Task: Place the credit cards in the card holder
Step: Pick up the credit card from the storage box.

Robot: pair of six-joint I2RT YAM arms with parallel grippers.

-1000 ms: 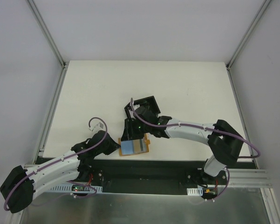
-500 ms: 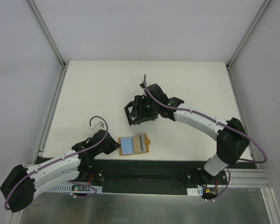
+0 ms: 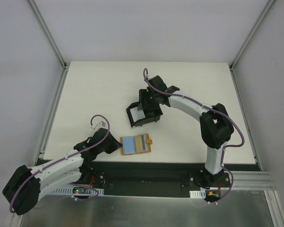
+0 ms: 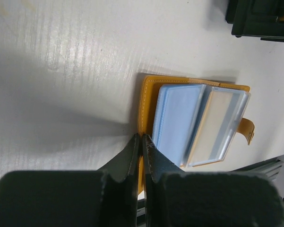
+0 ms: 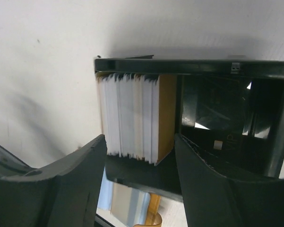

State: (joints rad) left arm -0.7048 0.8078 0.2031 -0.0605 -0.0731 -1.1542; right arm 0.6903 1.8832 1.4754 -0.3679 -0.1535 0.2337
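Note:
The black card holder [image 3: 131, 116] stands mid-table. In the right wrist view its rim [image 5: 189, 65] frames a white ridged stack, and a tan-orange credit card [image 5: 167, 113] stands upright against that stack's right side. My right gripper [image 3: 149, 107] hovers over the holder, open and empty [image 5: 139, 161]. The tan-orange folding wallet [image 3: 137, 145] lies open near the front edge, showing clear sleeves, one blue and one tan [image 4: 198, 123]. My left gripper [image 3: 115, 147] is shut on the wallet's left edge [image 4: 142, 140]. The holder's corner shows in the left wrist view [image 4: 260, 21].
The white table ends at a black front rail [image 3: 146, 171] just in front of the wallet. Metal frame posts [image 3: 52, 40] rise at the back corners. The wallet also shows under the holder in the right wrist view [image 5: 127, 208].
My right gripper has moved from the wallet back up to the card holder and now hangs open over it. My left gripper stays shut on the wallet's edge.

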